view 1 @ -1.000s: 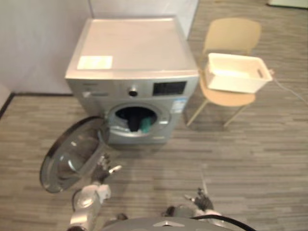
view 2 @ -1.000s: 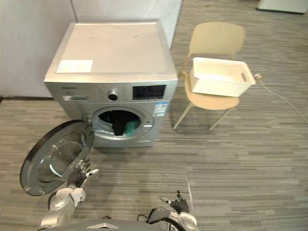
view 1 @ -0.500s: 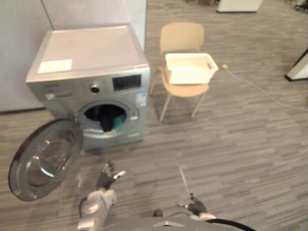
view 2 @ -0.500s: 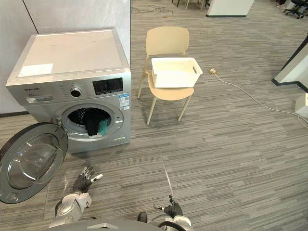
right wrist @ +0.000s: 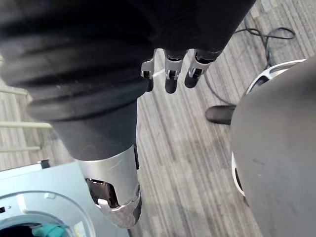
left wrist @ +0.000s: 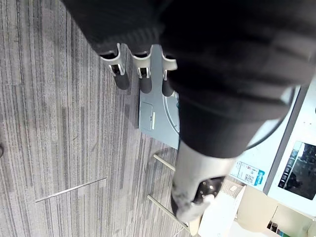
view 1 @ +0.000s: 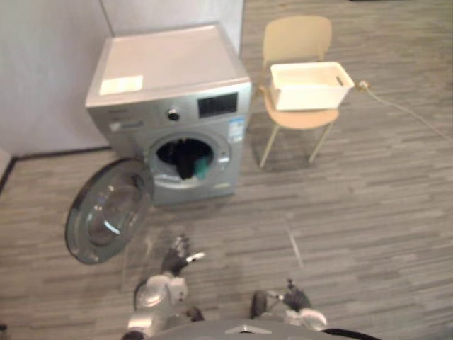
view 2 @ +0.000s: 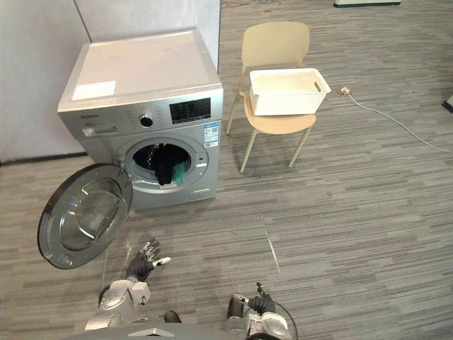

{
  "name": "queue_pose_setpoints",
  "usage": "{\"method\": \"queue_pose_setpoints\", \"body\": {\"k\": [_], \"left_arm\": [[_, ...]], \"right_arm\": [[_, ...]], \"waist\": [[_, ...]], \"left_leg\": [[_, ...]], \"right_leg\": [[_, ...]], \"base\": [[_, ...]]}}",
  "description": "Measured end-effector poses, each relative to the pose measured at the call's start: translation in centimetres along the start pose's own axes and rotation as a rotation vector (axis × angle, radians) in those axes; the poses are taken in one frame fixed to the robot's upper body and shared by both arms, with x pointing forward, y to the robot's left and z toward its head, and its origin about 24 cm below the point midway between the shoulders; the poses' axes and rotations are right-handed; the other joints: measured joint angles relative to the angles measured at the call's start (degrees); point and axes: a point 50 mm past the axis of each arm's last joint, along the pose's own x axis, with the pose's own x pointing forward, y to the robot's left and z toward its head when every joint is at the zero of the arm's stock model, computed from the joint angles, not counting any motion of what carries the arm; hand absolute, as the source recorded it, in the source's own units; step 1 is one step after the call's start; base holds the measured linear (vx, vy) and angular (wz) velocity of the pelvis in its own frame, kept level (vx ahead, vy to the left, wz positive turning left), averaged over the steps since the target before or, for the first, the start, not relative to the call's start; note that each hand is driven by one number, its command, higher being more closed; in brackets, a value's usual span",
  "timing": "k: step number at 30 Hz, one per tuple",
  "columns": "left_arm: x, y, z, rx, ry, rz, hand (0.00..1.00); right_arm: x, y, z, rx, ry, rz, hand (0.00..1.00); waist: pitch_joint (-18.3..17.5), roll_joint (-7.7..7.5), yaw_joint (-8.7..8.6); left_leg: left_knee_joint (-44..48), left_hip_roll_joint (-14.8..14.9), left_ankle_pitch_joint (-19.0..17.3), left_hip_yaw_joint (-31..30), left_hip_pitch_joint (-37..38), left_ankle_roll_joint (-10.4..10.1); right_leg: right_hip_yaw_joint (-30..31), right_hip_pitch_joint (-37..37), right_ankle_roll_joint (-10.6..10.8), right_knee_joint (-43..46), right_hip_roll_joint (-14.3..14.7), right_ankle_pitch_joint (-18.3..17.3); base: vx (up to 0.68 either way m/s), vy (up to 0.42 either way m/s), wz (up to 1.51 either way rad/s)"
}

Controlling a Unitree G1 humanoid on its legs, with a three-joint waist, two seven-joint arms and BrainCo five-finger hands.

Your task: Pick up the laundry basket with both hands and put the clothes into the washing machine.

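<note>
The silver washing machine stands at the back left with its round door swung open to the left. Dark and teal clothes hang in the drum opening. A white laundry basket rests on a beige chair to the machine's right. My left hand hangs low over the floor in front of the door, fingers straight and holding nothing. My right hand is low near the bottom edge, its fingers relaxed and empty. Both hands are far from the basket.
A white cable runs across the grey plank floor to the right of the chair. A pale wall panel stands behind the machine on the left. Open floor lies between me and the chair.
The camera has swung back left, so the machine and chair sit further right in the picture. Both hands stay low and empty, in much the same pose.
</note>
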Motion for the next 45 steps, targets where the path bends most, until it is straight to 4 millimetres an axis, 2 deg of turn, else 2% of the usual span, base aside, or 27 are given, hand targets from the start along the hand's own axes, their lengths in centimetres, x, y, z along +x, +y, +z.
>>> {"method": "queue_pose_setpoints", "body": {"k": [2,4,6,10,12,16,19,24,28,31,32,34,36,38,40,41,44,45], "left_arm": [[-0.1,0.2,-0.1,0.006,0.006,0.002,0.00],[-0.1,0.3,0.0,0.016,0.005,-0.003,0.00],[-0.1,0.3,0.1,0.045,0.003,-0.015,0.00],[-0.3,0.3,0.2,0.049,-0.008,-0.021,0.00],[-0.3,0.2,0.0,0.044,0.000,-0.022,0.00],[-0.6,0.9,-0.4,0.042,0.014,0.004,0.00],[-0.9,2.0,-0.9,0.020,0.032,0.063,0.00],[-2.0,4.2,-1.7,-0.016,0.054,0.167,0.00],[-2.2,4.4,-2.5,-0.019,0.082,0.185,0.00],[-2.2,4.1,-2.6,-0.028,0.083,0.179,0.00],[-2.2,4.1,-2.6,-0.028,0.085,0.181,0.00],[-2.2,4.1,-2.7,-0.031,0.086,0.186,0.00],[-2.1,4.2,-2.4,-0.030,0.079,0.193,0.00],[-1.5,4.1,-1.2,-0.044,0.034,0.216,0.00],[-1.1,4.0,0.8,-0.099,-0.062,0.256,0.00],[-1.0,4.2,2.1,-0.122,-0.129,0.297,0.00],[-2.1,7.8,6.8,-0.230,-0.359,0.564,0.00],[-3.1,9.7,8.5,-0.274,-0.440,0.697,0.00]], "right_arm": [[-0.2,0.1,-0.2,0.006,-0.003,0.002,0.00],[-0.4,0.4,-0.2,-0.004,-0.013,0.019,0.00],[-0.6,0.4,-0.6,-0.007,-0.003,0.019,0.00],[-0.8,0.5,-0.7,-0.025,-0.009,0.029,0.00],[-0.8,0.5,-0.7,-0.025,-0.009,0.029,0.00],[-0.8,0.7,-1.1,-0.017,0.010,0.030,0.00],[-0.8,0.8,-1.6,-0.016,0.037,0.030,0.00],[-0.7,0.9,-1.8,-0.017,0.052,0.034,0.00],[-0.7,1.0,-1.7,-0.016,0.050,0.037,0.00],[-0.7,1.2,-1.8,-0.014,0.051,0.045,0.00],[-0.7,1.0,-1.8,-0.018,0.049,0.042,0.00],[-0.7,0.8,-1.7,-0.022,0.048,0.036,0.00],[-0.7,0.7,-1.7,-0.020,0.048,0.033,0.00],[-0.7,0.3,-1.7,0.006,0.045,0.010,0.00],[-0.7,0.1,-1.7,0.023,0.043,-0.003,0.00],[-0.7,0.1,-1.6,0.033,0.035,-0.009,0.00],[-0.7,0.2,-1.5,0.040,0.021,-0.012,0.00],[-0.7,0.1,-1.4,0.041,0.019,-0.014,0.00]], "waist": [[0.1,-0.90,0.21],[0.0,-1.14,0.61],[-0.7,-1.35,1.05],[-1.3,-1.55,1.75],[-1.3,-1.55,1.68],[-1.7,-2.12,1.01],[-2.1,-2.87,1.75],[-2.2,-3.46,2.33],[-1.7,-3.89,2.07],[-1.3,-4.16,1.92],[-0.8,-3.37,2.10],[-0.5,-2.64,2.53],[-0.4,-2.51,2.08],[-0.1,-2.37,1.57],[0.2,-3.03,1.67],[0.7,-2.16,1.68],[0.9,-2.47,1.49],[0.9,-2.39,1.22]], "left_leg": [[-0.4,-0.8,-0.3,0.1,0.7,0.5],[-0.5,-0.8,-0.8,0.2,2.2,0.7],[-1.8,-0.8,-1.4,0.8,3.6,-0.1],[-3.9,-0.7,-0.6,1.4,5.2,-0.2],[-4.8,-0.8,-0.3,1.0,6.5,-0.4],[-5.4,-1.6,0.7,-3.3,7.9,-0.5],[-5.9,-1.9,2.0,-6.2,7.7,-0.7],[-11.1,-3.3,6.2,-7.9,8.6,-0.8],[-11.7,-2.7,7.7,-9.4,9.5,-0.9],[-4.0,-0.4,4.4,-10.6,5.4,-1.4],[1.3,1.5,1.6,-11.0,2.6,-2.0],[6.9,4.2,-1.4,-11.1,0.5,-2.8],[9.0,5.8,-3.1,-10.4,-0.2,-3.1],[9.6,7.9,-3.4,-6.1,-0.2,-3.3],[9.7,8.5,-3.4,-4.4,-0.4,-3.4],[9.6,8.5,-3.2,-4.4,-0.5,-3.3],[7.9,7.0,-1.8,-4.7,-0.1,-2.9],[6.4,6.0,-1.3,-4.9,0.3,-2.7]], "right_leg": [[0.1,0.5,-0.2,0.1,-0.7,1.7],[0.2,2.1,-0.3,0.3,-0.6,1.8],[0.2,2.5,-0.3,0.6,-0.3,1.8],[0.0,2.3,-0.9,1.4,0.0,1.4],[-0.3,2.3,-1.9,3.7,-0.1,-0.2],[-0.4,3.2,-2.2,8.5,-1.1,-4.5],[-3.2,5.2,-2.2,7.3,-1.2,-5.0],[-3.3,6.4,-1.6,4.2,-0.9,-5.5],[-4.6,7.9,-1.4,4.0,-0.3,-5.8],[-5.9,8.3,-1.6,3.9,0.3,-6.6],[-5.8,8.3,-1.7,3.9,1.4,-6.6],[-4.8,8.6,-1.8,3.7,3.2,-6.7],[-4.4,8.9,-1.8,3.5,4.1,-6.6],[-4.3,8.6,-2.0,3.2,3.9,-6.5],[-4.0,8.0,-2.1,3.5,3.5,-6.4],[-3.9,7.8,-2.1,3.8,3.4,-6.4],[-4.1,7.6,-2.1,4.1,2.9,-6.4],[-4.7,7.6,-2.0,4.1,2.2,-6.4]], "base": [[0.07,0.159,0.08],[0.07,0.082,-0.04],[0.07,0.026,-0.15],[0.10,-0.009,-0.13],[0.10,-0.013,0.08],[0.09,-0.017,0.53],[0.04,-0.036,0.55],[-0.08,-0.040,0.22],[-0.12,-0.049,0.17],[-0.14,-0.052,0.26],[-0.15,-0.045,0.01],[-0.12,-0.025,-0.14],[-0.05,-0.012,-0.07],[-0.02,0.023,0.13],[0.00,0.054,0.08],[0.03,0.052,0.00],[0.08,0.034,0.06],[0.11,0.028,0.19]]}}
